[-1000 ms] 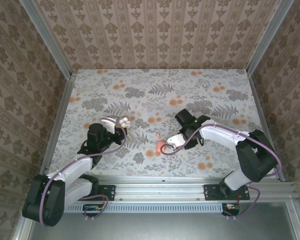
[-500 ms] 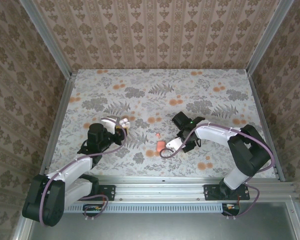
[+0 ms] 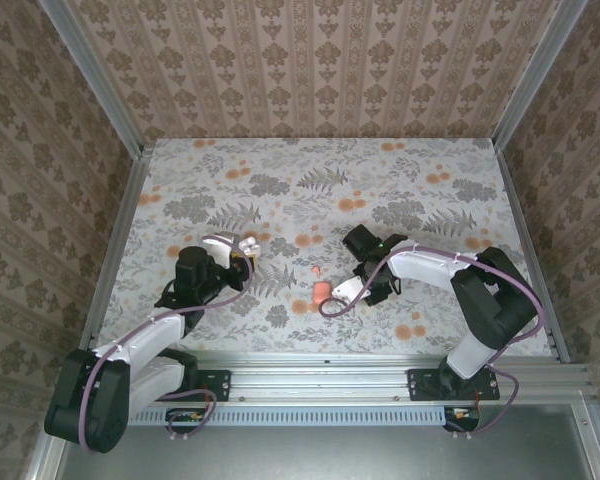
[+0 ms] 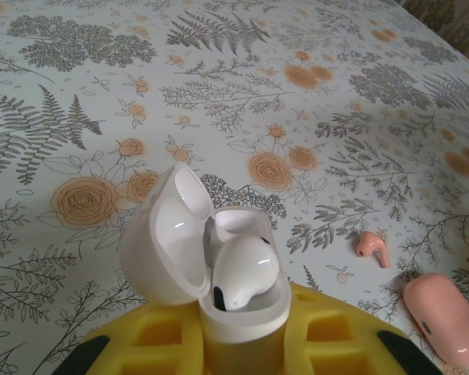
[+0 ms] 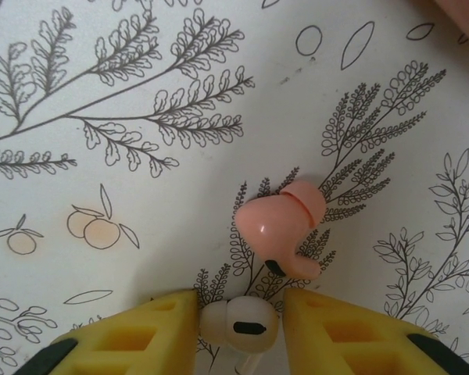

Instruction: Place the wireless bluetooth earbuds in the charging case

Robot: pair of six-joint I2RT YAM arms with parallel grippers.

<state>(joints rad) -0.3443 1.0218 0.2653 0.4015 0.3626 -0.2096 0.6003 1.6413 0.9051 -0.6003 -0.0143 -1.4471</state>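
Where it lies, coral earbud (image 5: 280, 226), glossy, rounded

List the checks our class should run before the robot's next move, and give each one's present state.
1. Lid of the glossy white rounded charging case open: ok.
2. Left tool shut on that case: ok.
3. One small white earbud seated inside: ok.
4. Second white earbud between the right tool pads: ok.
5. Grip on it firm: cannot tell.
6. Coral pebble-like earbud clear of those pads: not ok, it lies just ahead.
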